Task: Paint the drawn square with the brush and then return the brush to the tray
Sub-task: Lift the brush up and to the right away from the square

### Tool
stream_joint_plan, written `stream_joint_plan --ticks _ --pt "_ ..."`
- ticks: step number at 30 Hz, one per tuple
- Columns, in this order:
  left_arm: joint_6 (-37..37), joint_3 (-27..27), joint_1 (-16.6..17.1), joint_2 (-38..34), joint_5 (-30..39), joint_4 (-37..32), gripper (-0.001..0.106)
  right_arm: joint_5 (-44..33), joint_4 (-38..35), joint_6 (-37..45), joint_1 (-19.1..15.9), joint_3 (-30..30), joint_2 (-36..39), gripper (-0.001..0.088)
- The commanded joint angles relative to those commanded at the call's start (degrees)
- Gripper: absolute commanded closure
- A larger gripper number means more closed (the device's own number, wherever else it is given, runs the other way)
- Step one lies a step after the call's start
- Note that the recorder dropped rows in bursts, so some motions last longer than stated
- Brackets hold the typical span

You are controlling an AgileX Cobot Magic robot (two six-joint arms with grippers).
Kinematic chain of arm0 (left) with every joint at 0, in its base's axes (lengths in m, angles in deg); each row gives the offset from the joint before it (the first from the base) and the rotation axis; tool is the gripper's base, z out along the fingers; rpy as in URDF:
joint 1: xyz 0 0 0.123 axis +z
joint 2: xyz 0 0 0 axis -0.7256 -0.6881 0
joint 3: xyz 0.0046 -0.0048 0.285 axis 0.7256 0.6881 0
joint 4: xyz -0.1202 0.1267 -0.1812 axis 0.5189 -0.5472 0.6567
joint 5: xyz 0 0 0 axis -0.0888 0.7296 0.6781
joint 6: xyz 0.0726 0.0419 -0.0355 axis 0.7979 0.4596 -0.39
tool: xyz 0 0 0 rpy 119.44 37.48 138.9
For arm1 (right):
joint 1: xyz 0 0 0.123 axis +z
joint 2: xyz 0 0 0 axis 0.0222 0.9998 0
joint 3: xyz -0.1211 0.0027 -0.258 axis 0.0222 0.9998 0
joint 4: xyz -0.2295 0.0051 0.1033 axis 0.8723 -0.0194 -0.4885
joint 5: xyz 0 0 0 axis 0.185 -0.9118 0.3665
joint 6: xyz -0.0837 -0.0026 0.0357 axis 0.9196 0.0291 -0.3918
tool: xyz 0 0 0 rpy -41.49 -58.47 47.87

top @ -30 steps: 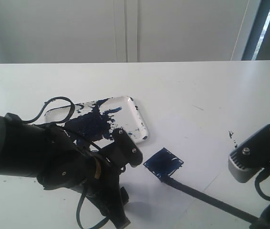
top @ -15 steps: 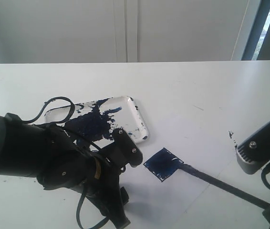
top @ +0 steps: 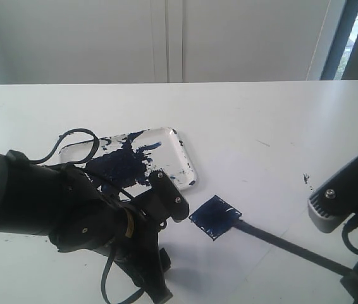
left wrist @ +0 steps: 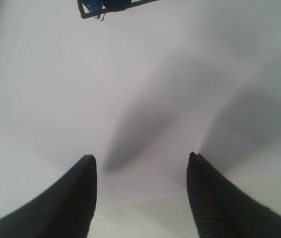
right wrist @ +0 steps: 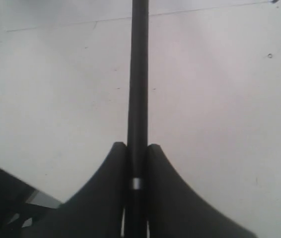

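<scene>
Brush (top: 293, 247) apparently shifted along edge of drawn square (top: 215, 216).

- drawn square (top: 215, 216): almost wholly smeared dark blue, lying near the tray's corner.
- brush (top: 286, 244): long black handle, slanted low, tip touching the square's edge.
- tray (top: 174, 152): shallow, white, blotched dark blue.

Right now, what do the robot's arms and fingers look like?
Both arms are black. The left arm is chunky and rounded, with looping black cables and a small yellow band. The right arm has a grey ribbed block and silver screws. The fingers are black, curved and taper to blunt tips.
</scene>
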Motion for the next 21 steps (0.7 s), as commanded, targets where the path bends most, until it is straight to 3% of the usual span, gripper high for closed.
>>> stream_joint_plan --ticks 16,21 --pt "0.0 0.0 0.0 0.0 0.04 0.0 0.046 3.04 2.36 0.0 0.0 -0.12 5.86 0.0868" --pt "0.0 0.0 0.0 0.0 0.04 0.0 0.046 3.11 2.36 -0.14 0.0 -3.8 5.19 0.0868"
